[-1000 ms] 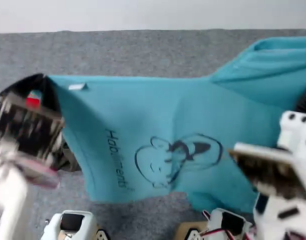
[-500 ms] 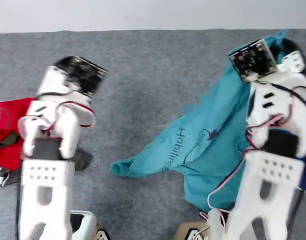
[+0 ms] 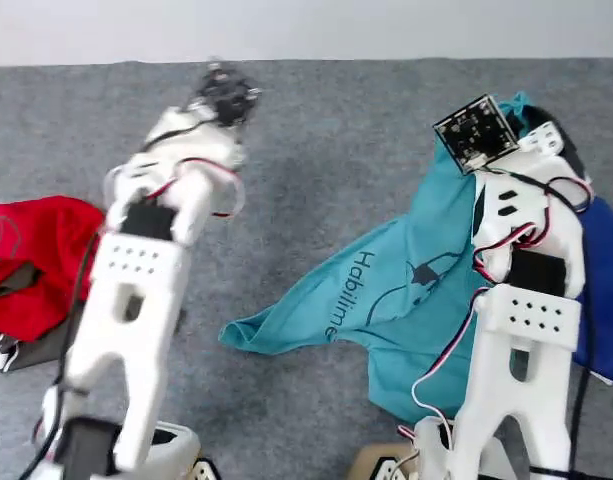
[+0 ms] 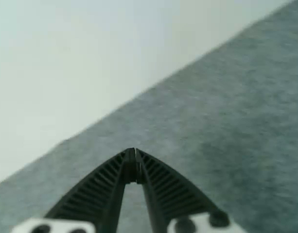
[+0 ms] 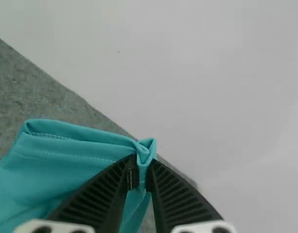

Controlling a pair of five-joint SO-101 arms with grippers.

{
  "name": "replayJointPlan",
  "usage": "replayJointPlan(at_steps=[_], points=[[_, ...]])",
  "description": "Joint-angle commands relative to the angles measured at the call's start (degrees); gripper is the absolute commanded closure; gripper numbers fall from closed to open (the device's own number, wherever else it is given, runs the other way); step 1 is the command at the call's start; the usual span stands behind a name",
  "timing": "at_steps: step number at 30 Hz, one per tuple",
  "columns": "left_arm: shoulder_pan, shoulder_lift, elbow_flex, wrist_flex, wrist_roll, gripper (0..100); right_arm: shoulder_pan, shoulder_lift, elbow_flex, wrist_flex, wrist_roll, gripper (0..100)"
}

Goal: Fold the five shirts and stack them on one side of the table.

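A grey, carpet-like table (image 3: 316, 180) runs back to a plain white wall (image 3: 306, 30), and the wall meets the table's far edge in a straight line.

At the left edge a red shirt (image 3: 36, 260) lies bunched on the table. A small dark and white piece (image 3: 0, 352) shows at its near side; what it is cannot be told.

Just right of the red shirt the left arm (image 3: 136, 300) stretches toward the far side. The left gripper (image 4: 134, 160) hangs above bare grey table near the wall, its jaws closed tip to tip with nothing between them.

The teal shirt (image 3: 386, 290) lies crumpled on the right half of the table, print side up. One corner trails out toward the middle, near the front. Its far end rises to the right gripper (image 5: 137, 167), whose jaws are pinched on a stitched edge of the cloth, and a small fold pokes out past the tips. In the right wrist view the wall sits behind that fold.

The right arm (image 3: 526, 320) stands over the teal shirt and covers part of it. At the right edge, beside that arm, lies a blue shirt (image 3: 601, 290), touching the teal one
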Motion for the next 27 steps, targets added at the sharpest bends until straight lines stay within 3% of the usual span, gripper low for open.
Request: replayJointPlan(at_steps=[1,6,19,27], points=[[5.6,7.6,-10.9,8.2,2.3,99,1.6,-0.5,-0.2,-1.3,0.8,98.8],[10.2,19.5,-23.5,17.7,3.6,99,5.3,-0.6,-0.2,3.4,0.8,98.8],[15.9,48.1,-58.3,29.3,5.6,99,23.2,-6.9,-0.1,18.0,1.4,98.8],[21.2,66.7,-83.2,36.4,5.6,95,27.7,-8.0,-0.1,23.3,4.7,98.8]])
